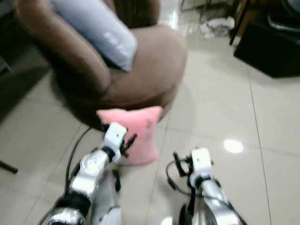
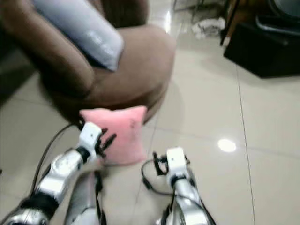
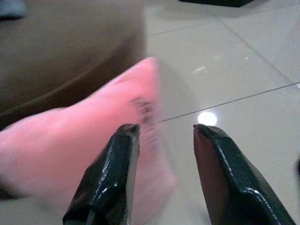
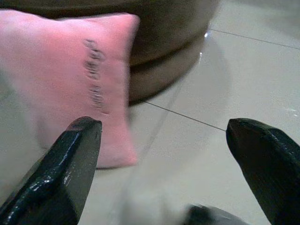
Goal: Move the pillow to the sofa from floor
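A pink pillow (image 1: 138,133) stands on the tiled floor, leaning against the front of a round brown sofa (image 1: 154,70). My left gripper (image 1: 129,143) is open at the pillow's left side, its fingers (image 3: 115,173) right by the pink fabric (image 3: 70,150). My right gripper (image 1: 178,164) hangs open over the floor, a little to the right of the pillow (image 4: 70,79), with nothing between its fingers (image 4: 65,168).
A grey-blue cushion (image 1: 98,28) lies across the sofa's seat and arm. A black cabinet (image 1: 272,42) stands at the back right, with crumpled white cloth (image 1: 218,26) on the floor near it. Glossy beige tiles (image 1: 225,108) stretch to the right.
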Robot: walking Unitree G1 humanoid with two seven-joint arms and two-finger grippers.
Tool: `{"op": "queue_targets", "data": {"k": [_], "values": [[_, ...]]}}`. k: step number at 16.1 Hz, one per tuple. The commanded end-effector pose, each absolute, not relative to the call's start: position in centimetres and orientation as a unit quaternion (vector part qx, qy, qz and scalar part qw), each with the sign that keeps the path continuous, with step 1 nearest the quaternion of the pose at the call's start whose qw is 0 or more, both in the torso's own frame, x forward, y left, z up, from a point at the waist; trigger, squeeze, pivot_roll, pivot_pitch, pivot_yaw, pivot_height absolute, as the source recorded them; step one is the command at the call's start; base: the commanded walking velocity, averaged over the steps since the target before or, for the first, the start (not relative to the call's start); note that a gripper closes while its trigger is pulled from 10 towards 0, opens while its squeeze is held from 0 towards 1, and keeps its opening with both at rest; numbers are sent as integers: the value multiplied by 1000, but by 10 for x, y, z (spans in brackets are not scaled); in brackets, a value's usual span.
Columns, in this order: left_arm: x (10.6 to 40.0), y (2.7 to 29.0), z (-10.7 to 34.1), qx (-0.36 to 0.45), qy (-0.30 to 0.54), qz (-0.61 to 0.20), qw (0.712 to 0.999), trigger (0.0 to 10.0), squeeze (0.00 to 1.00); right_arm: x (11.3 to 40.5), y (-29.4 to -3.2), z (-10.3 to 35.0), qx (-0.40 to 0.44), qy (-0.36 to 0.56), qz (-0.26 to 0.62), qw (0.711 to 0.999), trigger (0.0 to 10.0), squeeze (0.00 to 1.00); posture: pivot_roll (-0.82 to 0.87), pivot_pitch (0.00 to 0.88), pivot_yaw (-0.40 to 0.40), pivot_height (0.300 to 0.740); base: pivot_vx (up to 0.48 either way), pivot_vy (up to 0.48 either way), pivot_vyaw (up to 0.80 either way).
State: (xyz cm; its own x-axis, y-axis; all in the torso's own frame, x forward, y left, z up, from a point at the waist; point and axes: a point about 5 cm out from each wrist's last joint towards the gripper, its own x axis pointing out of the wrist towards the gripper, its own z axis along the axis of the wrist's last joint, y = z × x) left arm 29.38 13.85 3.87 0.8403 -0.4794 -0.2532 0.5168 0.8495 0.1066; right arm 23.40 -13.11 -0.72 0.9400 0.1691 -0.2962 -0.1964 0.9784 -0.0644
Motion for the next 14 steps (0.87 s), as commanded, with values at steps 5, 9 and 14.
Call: {"op": "queue_targets", "data": {"k": [5,9,14], "values": [[296,145,37,82,121,-230,962,10000,0,227,-129,-8,-41,156,92,983,10000,0,-95,136,34,521,148,121,0],[296,145,37,72,121,-219,966,10000,0,226,-131,-9,-40,159,91,982,10000,0,-97,142,31,521,361,316,0],[295,145,38,85,114,-215,966,10000,0,227,-133,-10,-42,164,98,981,10000,0,-90,143,22,521,338,295,0]]}}
